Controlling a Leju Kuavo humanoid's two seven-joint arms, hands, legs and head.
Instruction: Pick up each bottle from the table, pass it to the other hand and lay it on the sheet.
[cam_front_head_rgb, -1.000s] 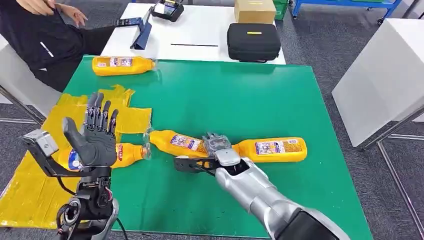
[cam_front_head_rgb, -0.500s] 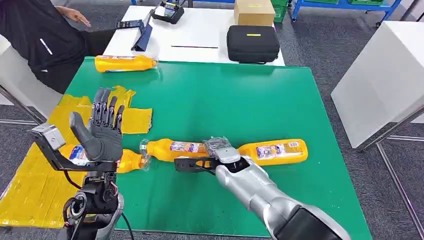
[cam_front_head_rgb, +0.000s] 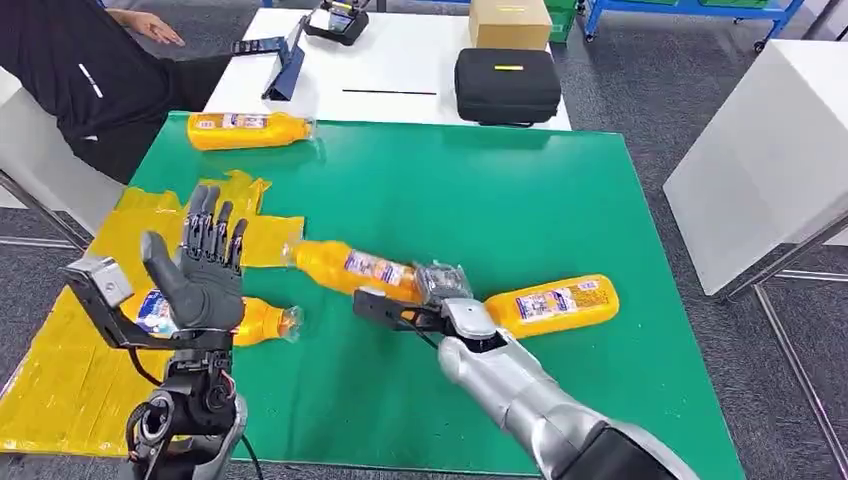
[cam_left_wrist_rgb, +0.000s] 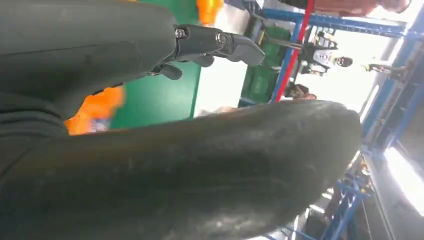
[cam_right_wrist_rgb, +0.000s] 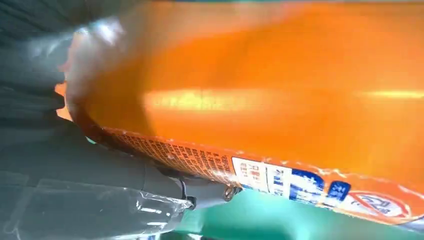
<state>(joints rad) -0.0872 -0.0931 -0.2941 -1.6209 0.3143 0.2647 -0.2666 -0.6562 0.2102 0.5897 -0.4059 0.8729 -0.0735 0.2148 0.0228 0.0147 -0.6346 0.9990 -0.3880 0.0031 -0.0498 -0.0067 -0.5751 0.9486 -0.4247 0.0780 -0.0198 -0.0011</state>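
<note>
the right hand (cam_front_head_rgb: 440, 292) grips the middle bottle (cam_front_head_rgb: 360, 268) at its base end, fingers wrapped round it, and the right wrist view shows the orange body (cam_right_wrist_rgb: 260, 100) pressed close against the hand with green surface showing beneath it. a second ago this bottle lay flat on the green mat (cam_front_head_rgb: 480, 190), end to end with the bottle to the right of it (cam_front_head_rgb: 552, 305); now its cap end has swung up and toward the far side of the mat, so it sits tilted and looks lifted off the surface, while that neighbour stays lying on the mat, just beside the right hand. this reads as the pick-up being done and the carry toward the handover beginning. the left hand (cam_front_head_rgb: 205, 270) is raised over the near-left edge of the mat, palm up and fingers spread apart, holding nothing, and it has barely shifted over the last second; it appears to be waiting to receive. behind it a bottle (cam_front_head_rgb: 255, 322) already lies where the mat meets the yellow sheet (cam_front_head_rgb: 60, 370), which spreads off the mat's left side. another bottle (cam_front_head_rgb: 248, 130) rests at the mat's far-left corner, untouched. what remains, judging by this, is bringing the gripped bottle across to the left hand, then laying it on the sheet.
</note>
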